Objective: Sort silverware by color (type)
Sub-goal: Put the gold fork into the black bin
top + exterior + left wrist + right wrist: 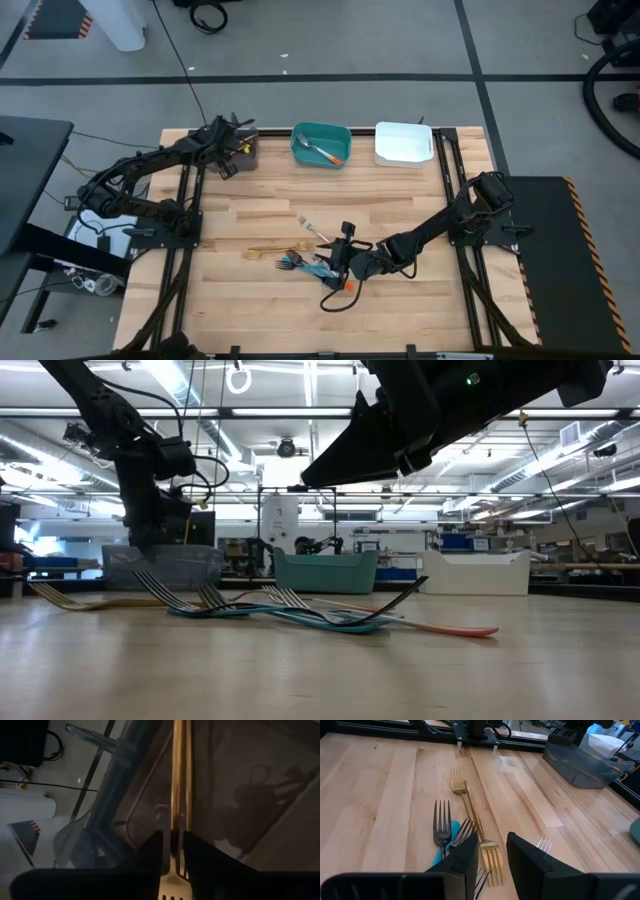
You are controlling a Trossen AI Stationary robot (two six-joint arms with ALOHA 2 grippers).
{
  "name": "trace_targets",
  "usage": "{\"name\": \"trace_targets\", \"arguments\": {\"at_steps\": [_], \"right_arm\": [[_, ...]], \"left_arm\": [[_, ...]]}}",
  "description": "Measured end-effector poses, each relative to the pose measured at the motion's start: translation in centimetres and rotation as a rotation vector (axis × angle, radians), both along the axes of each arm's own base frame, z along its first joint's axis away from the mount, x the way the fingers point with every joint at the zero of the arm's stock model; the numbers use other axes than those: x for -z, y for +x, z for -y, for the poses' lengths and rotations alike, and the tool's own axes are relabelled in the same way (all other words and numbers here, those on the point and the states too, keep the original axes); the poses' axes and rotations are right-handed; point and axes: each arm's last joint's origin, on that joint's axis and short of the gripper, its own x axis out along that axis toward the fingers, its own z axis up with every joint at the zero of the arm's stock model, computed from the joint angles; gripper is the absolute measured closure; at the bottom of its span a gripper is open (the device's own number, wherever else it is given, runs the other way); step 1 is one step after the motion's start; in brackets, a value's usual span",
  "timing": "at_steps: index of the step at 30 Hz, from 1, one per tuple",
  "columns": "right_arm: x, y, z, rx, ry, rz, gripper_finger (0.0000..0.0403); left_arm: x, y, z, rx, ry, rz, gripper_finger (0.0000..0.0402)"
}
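Observation:
Loose silverware (305,262) lies mid-table: two gold forks (490,857), dark forks (441,825), teal-handled pieces and an orange-handled piece (450,628). A silver fork (312,228) lies behind them. My right gripper (493,855) hovers part open well above the pile, with nothing between its fingers. My left gripper (228,160) reaches over the grey bin (245,150) at the far left and is slightly open around a gold fork (176,795). My left gripper has the gold fork's neck (175,845), just behind the tines, loose between its two fingers (155,857). The handle runs straight away from the fingers down into the grey bin. Whether its far end rests on the bin floor cannot be told.
A teal bin (320,145) holding an orange-handled piece stands at the far edge's middle, with a white bin (403,143) to its right. Black frame rails (450,190) run along both table sides. Bare wood lies near and right of the pile.

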Motion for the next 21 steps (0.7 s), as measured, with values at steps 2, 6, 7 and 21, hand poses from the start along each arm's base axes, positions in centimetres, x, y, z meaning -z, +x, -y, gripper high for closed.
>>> {"name": "trace_targets", "arguments": {"at_steps": [2, 6, 7, 21], "right_arm": [[0.00, 0.00, 0.00, 0.000, 0.000, 0.000, 0.0294], [0.00, 0.00, 0.00, 0.000, 0.000, 0.000, 0.0294], [0.00, 0.00, 0.00, 0.000, 0.000, 0.000, 0.0294], [-0.10, 0.05, -0.02, -0.001, 0.002, 0.010, 0.0294]], "left_arm": [[-0.04, 0.16, 0.06, 0.001, 0.013, -0.008, 0.0302], [-0.11, 0.66, 0.27, 0.018, 0.031, -0.008, 0.0280], [-0.10, 0.74, 0.37, 0.026, 0.028, -0.012, 0.0277], [0.16, 0.14, -0.36, -0.056, 0.010, 0.063, 0.0300]]}}
